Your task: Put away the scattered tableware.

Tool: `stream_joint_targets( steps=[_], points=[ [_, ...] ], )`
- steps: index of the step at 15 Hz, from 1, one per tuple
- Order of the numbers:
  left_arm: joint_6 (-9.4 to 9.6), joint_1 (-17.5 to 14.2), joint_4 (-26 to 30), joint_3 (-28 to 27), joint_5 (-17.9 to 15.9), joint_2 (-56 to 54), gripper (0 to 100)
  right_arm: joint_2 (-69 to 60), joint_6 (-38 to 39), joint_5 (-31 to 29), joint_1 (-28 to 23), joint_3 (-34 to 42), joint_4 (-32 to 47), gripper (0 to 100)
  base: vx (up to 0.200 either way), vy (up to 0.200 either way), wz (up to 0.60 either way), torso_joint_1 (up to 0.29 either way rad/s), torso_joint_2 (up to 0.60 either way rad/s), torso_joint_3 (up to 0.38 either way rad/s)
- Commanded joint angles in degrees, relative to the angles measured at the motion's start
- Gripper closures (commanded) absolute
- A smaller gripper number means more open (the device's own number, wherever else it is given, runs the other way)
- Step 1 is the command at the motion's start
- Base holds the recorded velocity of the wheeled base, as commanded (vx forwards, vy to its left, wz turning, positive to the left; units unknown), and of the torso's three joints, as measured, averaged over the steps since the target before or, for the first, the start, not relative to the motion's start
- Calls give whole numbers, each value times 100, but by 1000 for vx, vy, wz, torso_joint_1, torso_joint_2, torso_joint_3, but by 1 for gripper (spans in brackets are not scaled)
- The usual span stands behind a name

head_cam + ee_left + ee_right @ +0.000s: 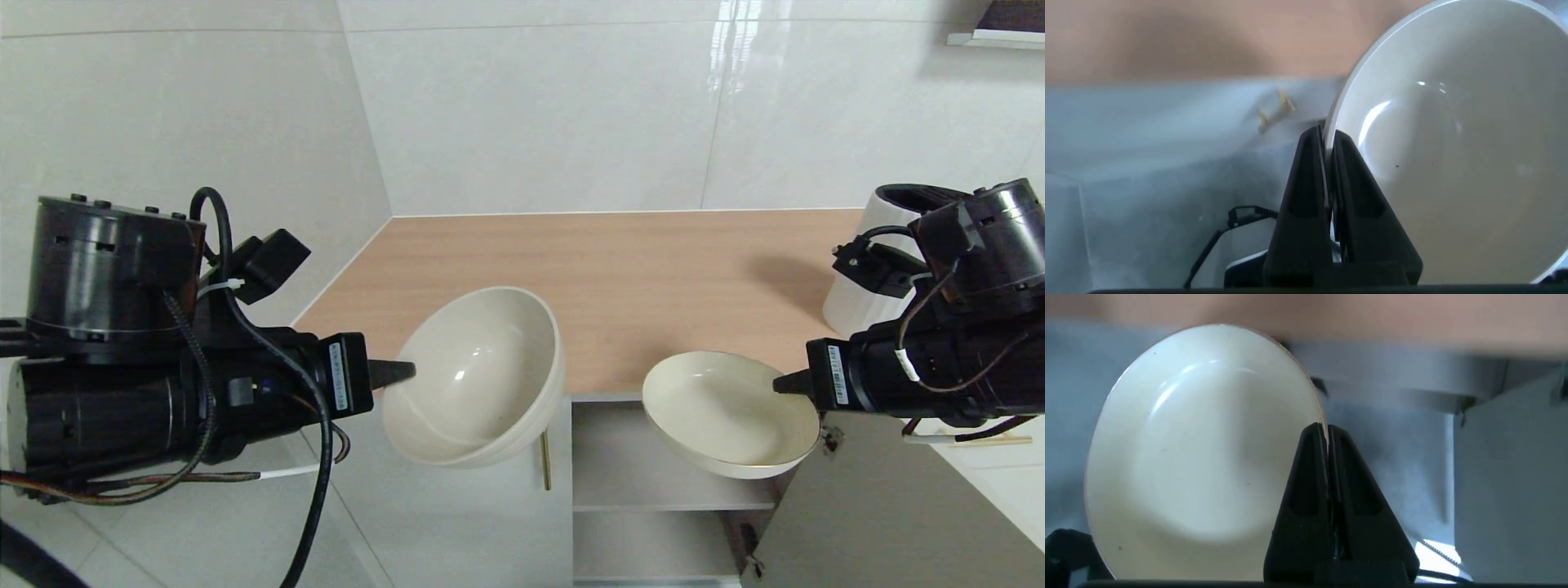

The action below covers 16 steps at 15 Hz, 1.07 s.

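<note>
My left pincer (402, 371), frame left, clenched on rim of tilted bowl (478, 380), centre. My right pincer (785, 381) grips plate (727, 412) rim, right of centre. Both at table (637, 269) edge; open cabinet (653, 478) below.

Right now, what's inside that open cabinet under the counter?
The cabinet holds a pale shelf with bare space below it. The shallow bowl clamped in the right gripper covers the upper compartment's right side, so that part is hidden.

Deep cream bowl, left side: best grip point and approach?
Pinch the deep cream ceramic bowl by its thin rim from the robot's left, one finger inside, one outside; the round body looks too wide. The left end effector holds it so.
</note>
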State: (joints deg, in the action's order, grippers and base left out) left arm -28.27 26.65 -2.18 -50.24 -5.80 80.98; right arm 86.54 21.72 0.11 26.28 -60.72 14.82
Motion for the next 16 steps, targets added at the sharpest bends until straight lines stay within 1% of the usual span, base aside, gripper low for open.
stream_joint_targets(
  steps=[1,4,6,10,12,14,16],
  points=[
    [-3,-2,-2,5,0,40,100,38,-1,7,-9,-1,3,100,-200,0,0,-12,-7,2],
    [6,-2,-2,5,0,23,100,47,-28,-29,-9,78,3,100,0,0,0,0,0,0],
    [6,-2,7,5,0,14,100,56,-37,-37,-9,113,-155,100,0,0,0,0,0,0],
    [-3,-2,-2,5,0,23,100,65,-37,-37,-9,131,-190,100,0,0,0,0,0,0],
    [-3,-2,-2,5,0,32,100,65,-81,-37,-9,254,-305,100,0,0,0,0,0,0],
    [6,-2,-2,5,0,40,100,65,-133,-81,-9,377,-507,100,0,0,0,-100,222,117],
    [6,-2,-2,5,0,40,100,73,-168,-108,-9,474,-665,100,0,0,0,-185,437,234]
  ],
)
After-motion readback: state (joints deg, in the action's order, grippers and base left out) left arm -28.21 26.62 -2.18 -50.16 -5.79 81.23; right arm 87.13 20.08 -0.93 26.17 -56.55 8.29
